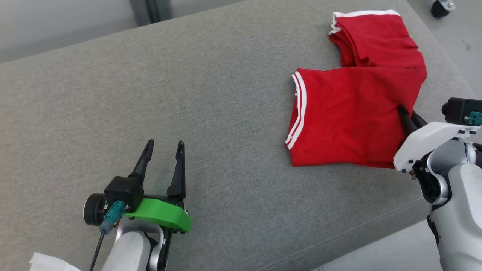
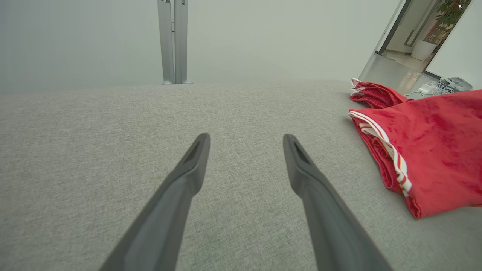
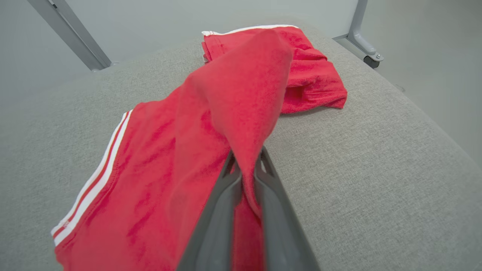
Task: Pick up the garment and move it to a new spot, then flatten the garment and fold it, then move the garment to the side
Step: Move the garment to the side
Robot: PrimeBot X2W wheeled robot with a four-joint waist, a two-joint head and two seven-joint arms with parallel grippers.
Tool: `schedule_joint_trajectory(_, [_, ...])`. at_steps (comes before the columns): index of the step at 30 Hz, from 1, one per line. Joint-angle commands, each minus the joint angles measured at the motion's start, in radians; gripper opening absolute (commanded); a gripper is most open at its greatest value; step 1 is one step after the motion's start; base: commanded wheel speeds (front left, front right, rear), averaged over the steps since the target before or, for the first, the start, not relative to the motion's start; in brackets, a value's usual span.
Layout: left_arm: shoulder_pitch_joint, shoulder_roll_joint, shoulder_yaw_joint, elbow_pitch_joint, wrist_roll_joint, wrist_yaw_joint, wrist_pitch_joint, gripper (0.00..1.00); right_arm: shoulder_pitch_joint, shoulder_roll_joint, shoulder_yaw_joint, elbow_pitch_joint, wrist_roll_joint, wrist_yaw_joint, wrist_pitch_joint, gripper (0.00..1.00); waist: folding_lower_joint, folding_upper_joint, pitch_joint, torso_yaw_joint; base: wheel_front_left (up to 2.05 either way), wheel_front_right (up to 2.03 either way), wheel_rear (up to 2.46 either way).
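The red garment (image 1: 350,113), trimmed with white stripes, is spread toward the far right corner of the grey padded surface (image 1: 188,94), with one part bunched by the far edge. A raised fold at its right side is pinched between the closed fingers of the right gripper (image 3: 246,160); how much cloth is caught is hidden, perhaps only a thin layer. The left gripper (image 1: 165,145) is held spread wide, nothing between its fingers, over the near left part, well apart from the garment.
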Motion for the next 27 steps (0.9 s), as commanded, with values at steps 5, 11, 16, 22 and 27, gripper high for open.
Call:
schedule_joint_trajectory(5, [-0.021, 0.021, -0.006, -0.016, 0.009, 0.001, 0.012, 1.00, -0.019, 0.013, -0.005, -0.025, -0.003, -0.002, -0.021, 0.00, 0.0000, -0.0001, 0.073, -0.090, 0.00, 0.00, 0.00])
schedule_joint_trajectory(11, [-0.026, 0.020, -0.007, -0.020, 0.000, 0.010, 0.012, 1.00, -0.065, -0.001, -0.004, -0.035, -0.017, -0.002, -0.037, 0.00, 0.0000, -0.0001, 0.074, -0.039, 0.00, 0.00, 0.00])
schedule_joint_trajectory(16, [-0.027, 0.013, -0.008, -0.015, -0.011, 0.013, 0.003, 1.00, -0.142, -0.029, -0.003, -0.035, -0.033, -0.002, -0.022, 0.00, 0.0000, -0.0001, 0.066, 0.018, 0.00, 0.00, 0.00])
schedule_joint_trajectory(22, [-0.032, 0.002, -0.014, -0.006, -0.023, 0.013, -0.008, 1.00, -0.261, -0.065, -0.010, 0.003, -0.051, -0.002, 0.009, 0.00, 0.0000, -0.0001, 0.064, 0.080, 0.00, 0.00, 0.00])
schedule_joint_trajectory(27, [-0.041, -0.006, -0.021, 0.003, -0.031, 0.016, -0.016, 1.00, -0.349, -0.090, -0.022, 0.060, -0.059, -0.002, 0.023, 0.00, 0.0000, -0.0001, 0.070, 0.117, 0.00, 0.00, 0.00])
